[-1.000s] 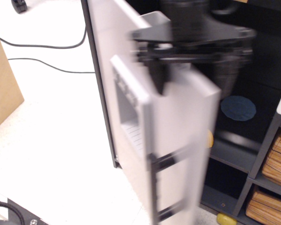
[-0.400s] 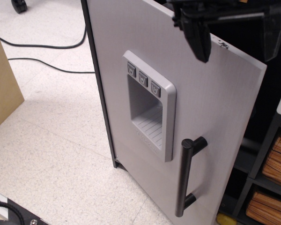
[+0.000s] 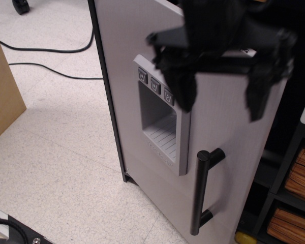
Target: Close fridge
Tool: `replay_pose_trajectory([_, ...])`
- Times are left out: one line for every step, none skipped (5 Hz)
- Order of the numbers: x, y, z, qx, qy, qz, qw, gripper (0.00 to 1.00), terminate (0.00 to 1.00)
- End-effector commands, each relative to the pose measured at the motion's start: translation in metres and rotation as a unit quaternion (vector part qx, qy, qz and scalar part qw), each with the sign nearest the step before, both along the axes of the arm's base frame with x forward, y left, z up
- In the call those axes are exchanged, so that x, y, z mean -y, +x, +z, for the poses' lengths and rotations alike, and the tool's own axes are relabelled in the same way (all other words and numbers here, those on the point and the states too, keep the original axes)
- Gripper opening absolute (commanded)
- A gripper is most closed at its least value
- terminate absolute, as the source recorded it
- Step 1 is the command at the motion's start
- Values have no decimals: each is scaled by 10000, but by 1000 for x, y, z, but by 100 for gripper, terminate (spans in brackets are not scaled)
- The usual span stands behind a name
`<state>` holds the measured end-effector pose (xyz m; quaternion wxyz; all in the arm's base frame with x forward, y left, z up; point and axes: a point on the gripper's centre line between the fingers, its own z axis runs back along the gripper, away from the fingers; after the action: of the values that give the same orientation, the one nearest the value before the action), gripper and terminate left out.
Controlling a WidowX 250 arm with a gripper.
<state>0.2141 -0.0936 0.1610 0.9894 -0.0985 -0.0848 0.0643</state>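
The light-grey fridge door [image 3: 229, 132] faces me, swung most of the way toward the cabinet, with a dark gap still showing along its right edge. It carries a recessed dispenser [image 3: 160, 119] with three square buttons and a black bar handle [image 3: 202, 190]. My black gripper [image 3: 221, 104] hangs blurred in front of the door's upper part. Its two fingers [image 3: 183, 91] are spread wide apart and hold nothing. The fridge interior is hidden behind the door.
A dark shelf unit with tan woven baskets [image 3: 295, 198] stands at the right. Black cables [image 3: 46, 51] lie on the white tiled floor at the left. A tan board [image 3: 2, 91] stands at the left edge. A yellow object [image 3: 244, 238] lies at the bottom right.
The door has swung from partly open to nearly shut. My gripper has since moved in front of the door's top, and is blurred with motion.
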Motion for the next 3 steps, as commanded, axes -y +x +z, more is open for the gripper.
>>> replay_pose_trajectory([-44,4,-51,256,727,-2,9970,100,0])
replay_pose_trajectory([-51,17,-72,446,854,-89,9953,100,0])
replay_pose_trajectory([-46,37,-79,583,758,-39,9954,100,0])
